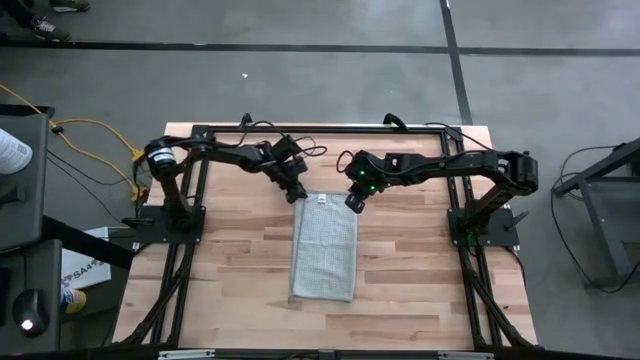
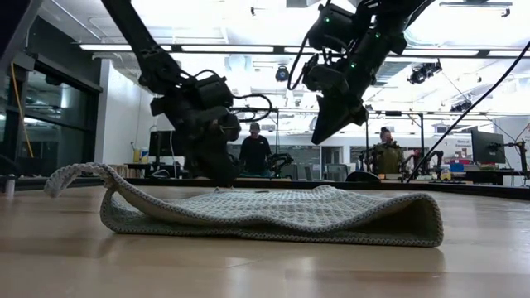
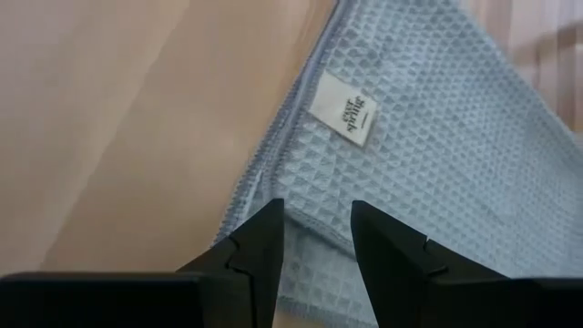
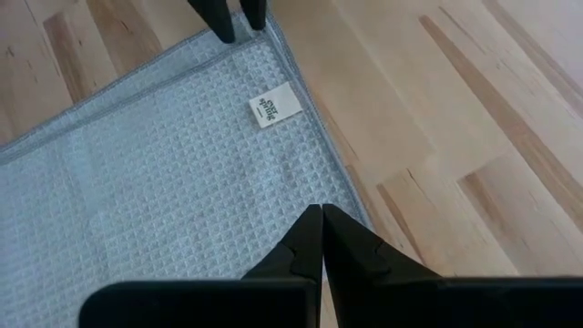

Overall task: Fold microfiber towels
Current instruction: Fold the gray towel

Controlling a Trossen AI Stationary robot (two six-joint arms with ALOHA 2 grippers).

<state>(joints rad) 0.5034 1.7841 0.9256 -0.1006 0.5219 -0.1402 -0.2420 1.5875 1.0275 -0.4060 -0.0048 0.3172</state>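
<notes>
The light grey-blue microfiber towel (image 1: 325, 250) lies folded into a narrow strip along the middle of the wooden table, its white tag (image 1: 321, 199) up at the far end. In the low view one towel end (image 2: 74, 175) curls up off the wood. My left gripper (image 3: 314, 246) is open and low at the towel's far left corner (image 4: 264, 41), one finger on either side of the corner's edge. My right gripper (image 4: 321, 228) is shut and empty, lifted above the towel's far right edge (image 2: 327, 132). My left gripper's open fingers (image 3: 260, 241) stand astride the towel's far left corner (image 3: 310, 219), slanting down from the table's far left. I cannot tell whether they touch the cloth. The towel lies flat on the table there.
Bare wood (image 1: 230, 260) lies left, right and near of the towel. The arms' dark base frames (image 1: 170, 225) (image 1: 485, 225) stand at the table's sides. In the low view two people (image 2: 252, 153) (image 2: 385, 153) stand in the room beyond the table.
</notes>
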